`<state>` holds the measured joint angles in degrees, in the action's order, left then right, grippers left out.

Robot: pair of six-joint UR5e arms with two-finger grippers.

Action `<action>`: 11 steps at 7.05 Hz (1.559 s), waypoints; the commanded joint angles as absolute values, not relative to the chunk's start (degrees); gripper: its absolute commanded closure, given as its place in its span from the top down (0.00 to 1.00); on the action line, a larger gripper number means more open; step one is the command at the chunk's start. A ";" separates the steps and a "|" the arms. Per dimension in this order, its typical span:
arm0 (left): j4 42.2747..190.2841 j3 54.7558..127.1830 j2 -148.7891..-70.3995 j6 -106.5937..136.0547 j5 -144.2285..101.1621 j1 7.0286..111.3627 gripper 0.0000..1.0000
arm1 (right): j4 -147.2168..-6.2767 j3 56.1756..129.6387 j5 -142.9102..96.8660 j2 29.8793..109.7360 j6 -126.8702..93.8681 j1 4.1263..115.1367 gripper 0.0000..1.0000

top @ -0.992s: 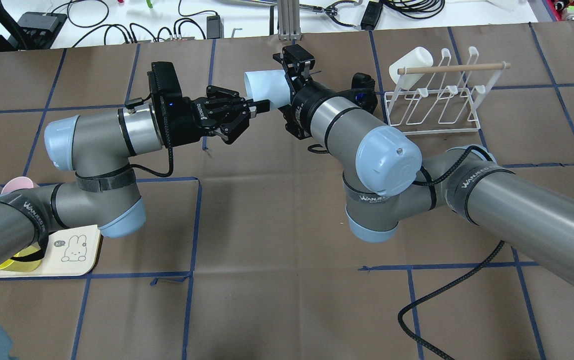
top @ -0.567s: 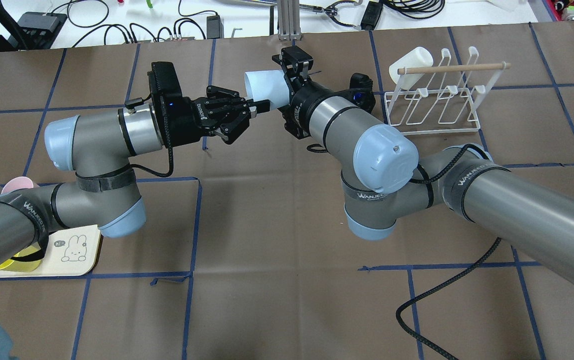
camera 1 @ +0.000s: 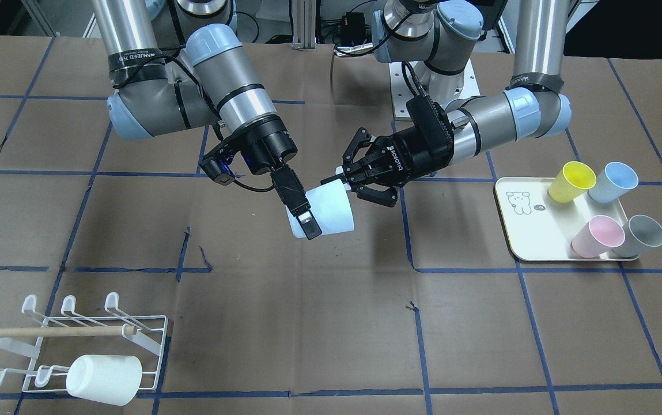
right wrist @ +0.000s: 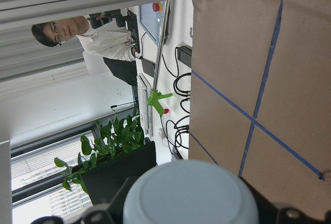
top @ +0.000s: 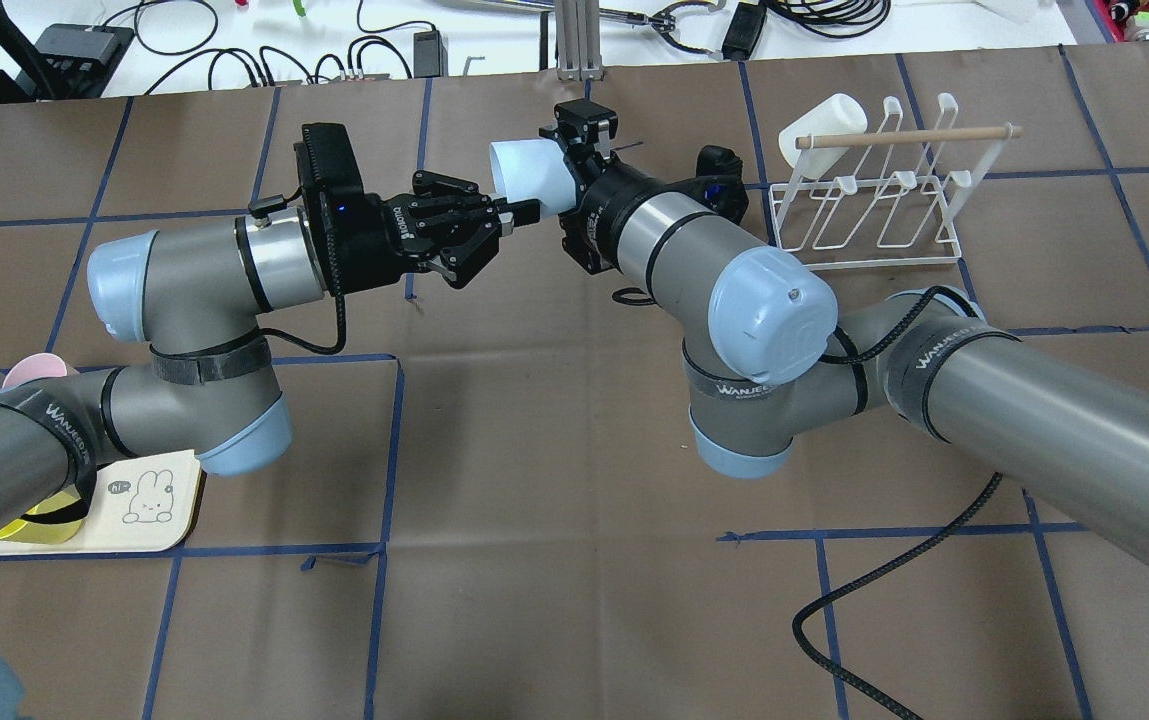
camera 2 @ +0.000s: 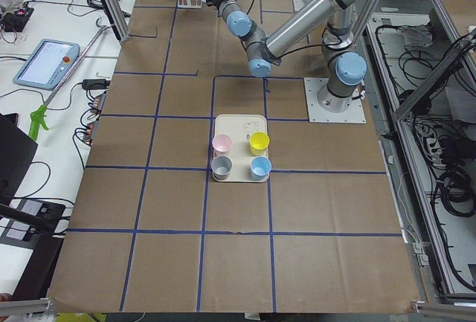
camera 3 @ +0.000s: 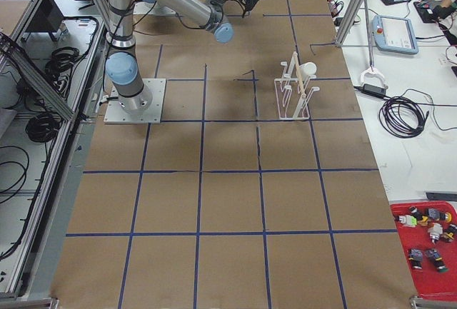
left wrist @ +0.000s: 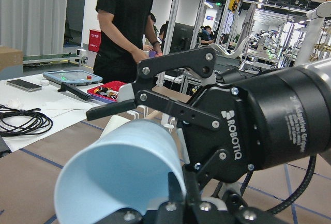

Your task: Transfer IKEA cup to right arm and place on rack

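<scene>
A pale blue cup hangs in the air between both grippers over the far middle of the table; it also shows in the overhead view. My right gripper has its fingers along the cup's sides and is closing on it. The cup's base faces its palm. My left gripper is shut, its fingertips pinching the cup's edge from the other side. The left wrist view shows the cup with the right gripper around it. The white wire rack stands beyond the right arm.
A white cup hangs on one prong of the rack. A cream tray with yellow, blue, pink and grey cups sits on my left side. A loose black cable lies under the right arm. Operators stand past the table's far edge.
My right gripper has shifted slightly left and settled closer around the cup. The left arm and the cup have stayed almost still.
</scene>
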<state>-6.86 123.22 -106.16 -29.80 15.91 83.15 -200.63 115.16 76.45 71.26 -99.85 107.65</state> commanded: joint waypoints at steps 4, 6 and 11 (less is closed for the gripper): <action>-7.03 122.43 -106.17 -26.47 16.17 82.79 0.65 | -200.74 115.14 76.38 71.37 -99.84 107.58 0.50; -9.82 122.26 -106.17 -20.86 15.91 82.18 0.83 | -200.74 114.88 76.38 71.37 -99.84 107.58 0.48; -12.74 122.79 -107.22 -18.37 3.78 67.42 0.91 | -200.57 113.91 74.89 70.93 -99.41 105.22 0.31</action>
